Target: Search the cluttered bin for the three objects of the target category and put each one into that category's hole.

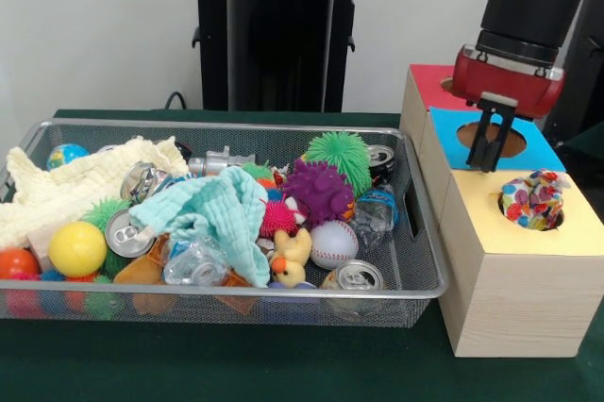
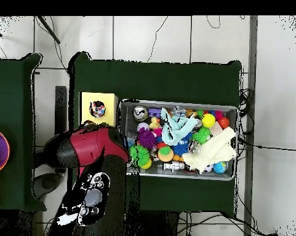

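Confetti cloth is sitting bunched in the yellow-topped hole of the pale wooden box. Gripper is hanging empty just behind that hole, fingers close together, over the blue-topped opening, while the cream knitted cloth is lying in the wire mesh bin

Front camera faces robot closely; overhead looks down; both share the bin.

Bright, even indoor light falls across the scene, casting only soft, faint shadows beneath the wire bin and beside the wooden box. Small glints mark the can tops. The front view is slightly soft throughout.
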